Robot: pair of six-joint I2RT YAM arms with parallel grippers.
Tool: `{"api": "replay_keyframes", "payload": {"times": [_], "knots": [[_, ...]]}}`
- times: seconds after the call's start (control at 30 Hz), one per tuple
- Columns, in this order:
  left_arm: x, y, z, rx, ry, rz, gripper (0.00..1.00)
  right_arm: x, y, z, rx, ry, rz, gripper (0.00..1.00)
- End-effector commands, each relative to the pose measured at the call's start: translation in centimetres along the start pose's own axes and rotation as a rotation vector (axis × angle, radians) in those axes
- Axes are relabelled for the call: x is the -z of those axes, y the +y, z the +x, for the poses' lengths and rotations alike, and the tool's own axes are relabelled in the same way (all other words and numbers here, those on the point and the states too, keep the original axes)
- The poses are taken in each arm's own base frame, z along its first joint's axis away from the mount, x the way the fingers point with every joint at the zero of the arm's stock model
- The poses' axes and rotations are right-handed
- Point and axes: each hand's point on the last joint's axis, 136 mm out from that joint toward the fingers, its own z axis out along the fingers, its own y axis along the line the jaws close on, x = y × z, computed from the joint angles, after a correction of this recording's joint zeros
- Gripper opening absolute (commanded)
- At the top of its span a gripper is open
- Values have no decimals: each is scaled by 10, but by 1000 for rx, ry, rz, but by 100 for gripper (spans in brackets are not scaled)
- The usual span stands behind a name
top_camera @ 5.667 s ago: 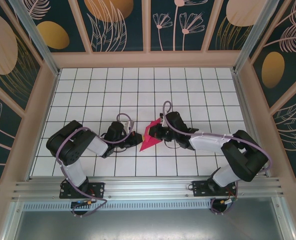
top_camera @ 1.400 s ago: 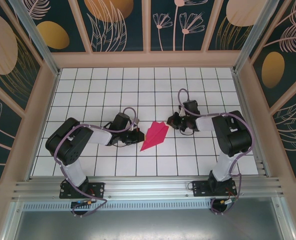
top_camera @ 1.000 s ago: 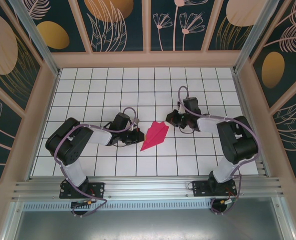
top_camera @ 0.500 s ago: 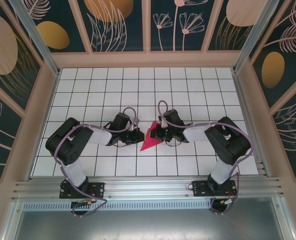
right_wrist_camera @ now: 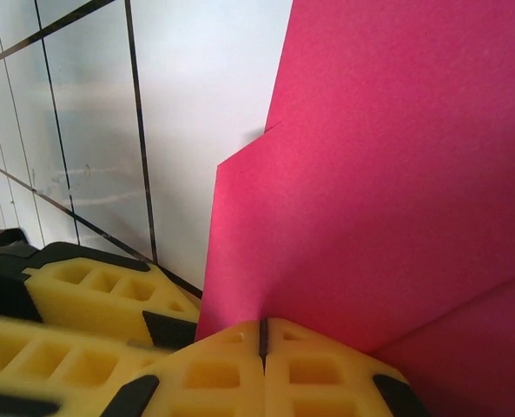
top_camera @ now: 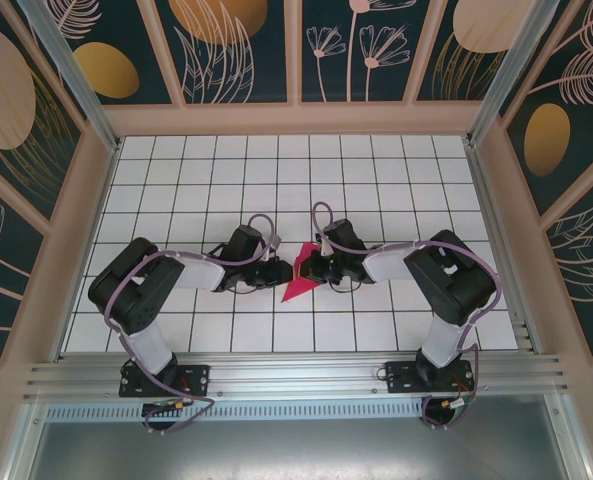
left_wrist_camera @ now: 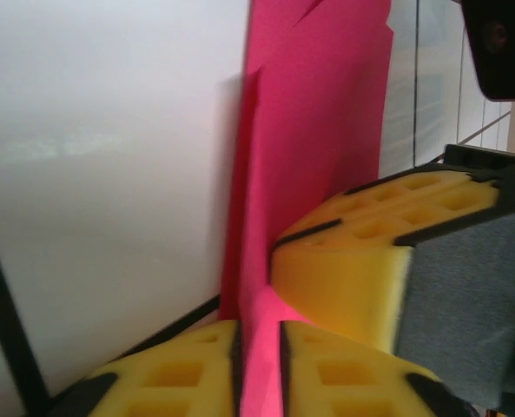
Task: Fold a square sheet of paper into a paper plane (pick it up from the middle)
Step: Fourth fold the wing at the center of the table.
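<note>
The magenta-red paper plane [top_camera: 295,286] stands partly on edge on the tiled table [top_camera: 226,180], between the two grippers. My left gripper [top_camera: 281,272] is at its left side. In the left wrist view the yellow jaws of the left gripper [left_wrist_camera: 259,340] stand a little apart, so it is open, with a fold of the paper plane [left_wrist_camera: 318,113] in the gap. My right gripper [top_camera: 305,268] meets it from the right. Seen from its own wrist, the right gripper [right_wrist_camera: 262,334] is shut on the edge of the paper plane [right_wrist_camera: 370,174].
A yellow pad of the right gripper's fingers [left_wrist_camera: 353,261] sits almost against the left jaws. The left gripper's fingers [right_wrist_camera: 83,295] lie close beside the right ones. Wooden walls [top_camera: 296,118] ring the table.
The right gripper swung left from beside the plane onto its right edge. The plane tipped up from lying flat. The left jaws have parted slightly.
</note>
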Motion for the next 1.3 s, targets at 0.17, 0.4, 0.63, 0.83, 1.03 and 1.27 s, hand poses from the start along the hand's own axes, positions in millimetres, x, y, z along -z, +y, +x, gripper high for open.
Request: {"api": "replay_keyframes", "payload": {"times": [0.17,0.4,0.63,0.83,1.03,1.27], "knots": [[31,31,-8,16,-103,-260,34,-3,-24,1,-8,-1,97,2],[38,-14,-2,4,-109,-15,5,-3,-21,-1,-10,-5,85,2],[19,-27,10,21,-24,121,1,-3,-20,-2,-6,-7,83,2],[9,-17,22,48,29,125,1,-1,-19,-2,-2,-9,85,2],[1,3,41,79,101,78,2,-1,-16,-4,-2,-13,79,2],[-3,42,59,113,144,-69,2,1,-11,-6,0,-22,68,3]]}}
